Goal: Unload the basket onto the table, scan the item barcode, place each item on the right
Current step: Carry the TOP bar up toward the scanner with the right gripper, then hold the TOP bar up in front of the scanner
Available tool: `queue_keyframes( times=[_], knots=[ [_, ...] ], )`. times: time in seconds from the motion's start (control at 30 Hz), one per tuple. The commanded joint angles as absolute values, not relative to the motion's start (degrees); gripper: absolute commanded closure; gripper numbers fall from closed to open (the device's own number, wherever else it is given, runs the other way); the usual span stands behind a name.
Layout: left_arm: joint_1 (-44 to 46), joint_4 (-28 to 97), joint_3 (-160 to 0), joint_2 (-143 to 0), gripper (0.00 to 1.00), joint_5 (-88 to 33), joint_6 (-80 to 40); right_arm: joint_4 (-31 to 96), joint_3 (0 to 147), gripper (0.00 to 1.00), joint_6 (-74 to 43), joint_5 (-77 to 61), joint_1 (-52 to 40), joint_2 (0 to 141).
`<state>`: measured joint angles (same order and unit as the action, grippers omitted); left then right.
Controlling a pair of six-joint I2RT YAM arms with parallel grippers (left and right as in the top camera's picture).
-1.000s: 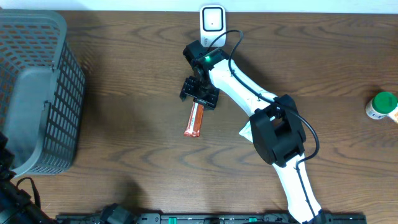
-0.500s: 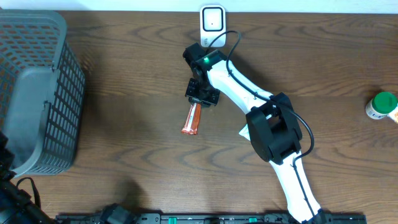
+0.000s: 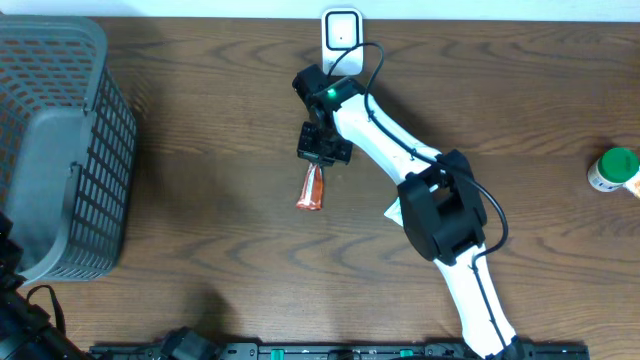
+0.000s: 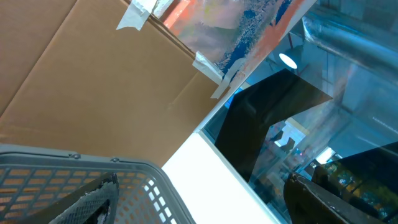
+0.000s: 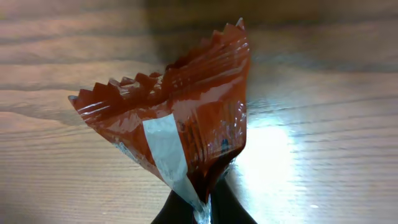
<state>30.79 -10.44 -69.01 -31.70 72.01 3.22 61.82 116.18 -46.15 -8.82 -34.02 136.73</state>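
Observation:
The item is a red-orange snack wrapper (image 3: 313,189) lying on the wooden table, its crimped far end (image 5: 180,81) fanning up in the right wrist view. My right gripper (image 3: 322,158) is shut on the wrapper's near end, the two dark fingertips (image 5: 233,208) pinching the foil between them. The white barcode scanner (image 3: 341,32) stands at the table's back edge, just behind the right arm. My left gripper (image 4: 199,202) is open with nothing between its fingers, raised high above the table; it does not show in the overhead view.
A grey mesh basket (image 3: 60,150) fills the left side of the table. A green-capped white bottle (image 3: 613,170) stands at the far right. A white scrap (image 3: 394,211) lies under the right arm's elbow. Cardboard (image 4: 93,93) and a window fill the left wrist view.
My right gripper has closed on the wrapper's near end. The wrapper has bunched up and looks shorter from above, its free end drawn slightly toward the gripper.

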Motion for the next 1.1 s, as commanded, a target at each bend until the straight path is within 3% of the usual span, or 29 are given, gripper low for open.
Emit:
queue_keyframes(
  times=[0.0,0.33,0.53,0.7,1.07],
  knots=[
    [30.5,-10.5,-68.5,-31.2,0.15,72.7,4.0,61.7,117.6,0.99,-44.7,-1.4,-34.7,127.9],
    [30.5,-10.5,-68.5,-31.2,0.15,72.7,4.0,61.0,117.6,0.98,-41.1,10.2,-39.5,111.5],
    [30.5,-10.5,-68.5,-31.2,0.15,72.7,4.0,69.9,117.6,0.99,-58.0,17.4,-40.7,104.2],
    [30.5,-10.5,-68.5,-31.2,0.15,72.7,4.0,78.7,117.6,0.99,-70.0,15.4,-38.4,102.3],
    [30.5,-10.5,-68.5,-31.2,0.15,72.7,4.0,79.5,117.6,0.98,-62.4,11.6,-35.8,102.3]
  ],
)
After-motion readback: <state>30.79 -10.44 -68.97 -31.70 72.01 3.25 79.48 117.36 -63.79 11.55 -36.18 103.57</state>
